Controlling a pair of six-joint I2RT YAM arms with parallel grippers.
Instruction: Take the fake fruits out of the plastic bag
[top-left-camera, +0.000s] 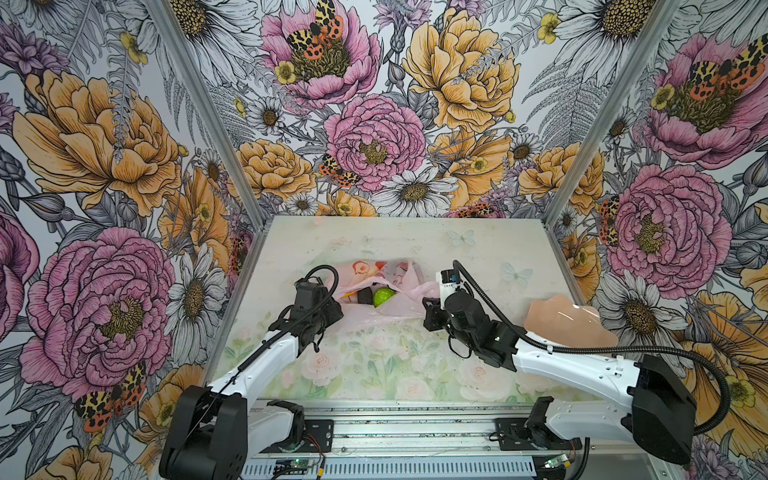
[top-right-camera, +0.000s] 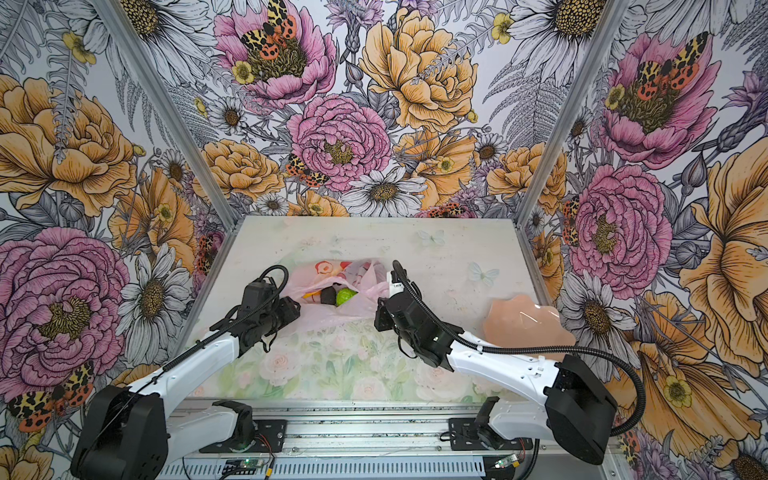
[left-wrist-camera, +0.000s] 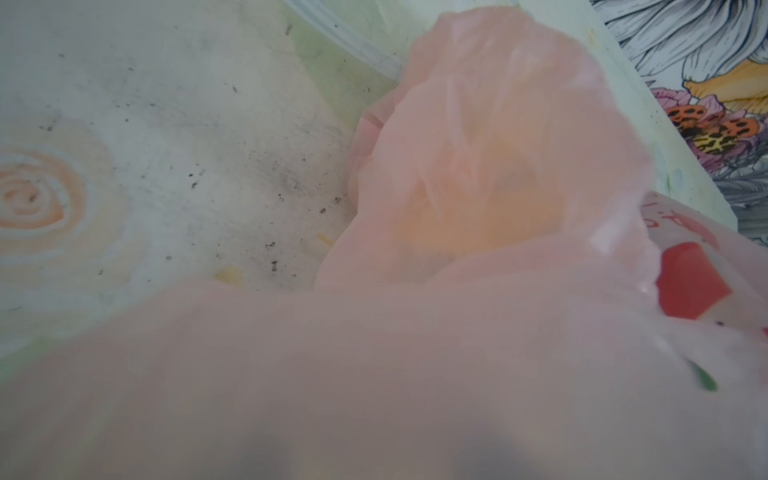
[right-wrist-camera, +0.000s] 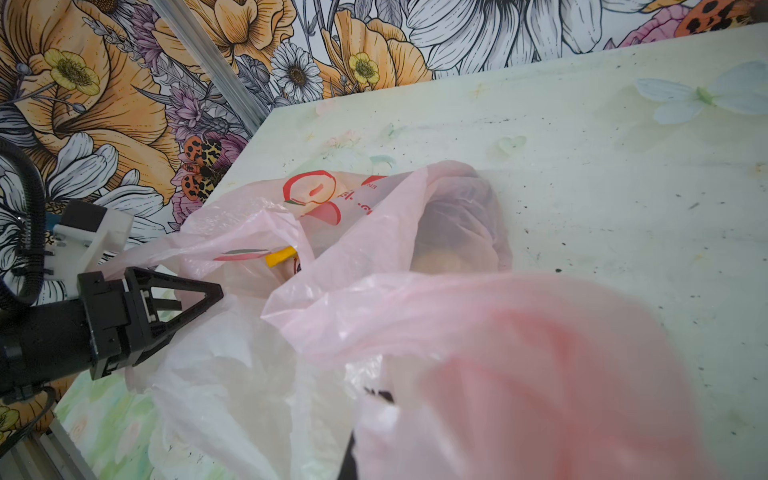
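Three fake fruits (top-right-camera: 345, 297) show in the open mouth of the plastic bag (top-left-camera: 399, 311), mid desk (top-left-camera: 478, 249): orange piece (top-left-camera: 351, 296), dark piece (top-left-camera: 365, 296) and green fruit (top-left-camera: 383, 297), in a row between the two arms. Right gripper (top-left-camera: 428, 307) has its jaws clenched on the bag's right edge, and looks to be holding the mouth open. Left gripper (right-wrist-camera: 212, 291) sits at the bag's left edge; can't tell whether its jaws are released or clenched. The orange and dark pieces lie just past its tips, toward the right arm, so the left arm is nearer and is the likely picker.

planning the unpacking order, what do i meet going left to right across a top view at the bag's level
left gripper → orange piece → dark fruit → green fruit → right gripper → peach dish; the plastic bag spans the middle, so it is left out.
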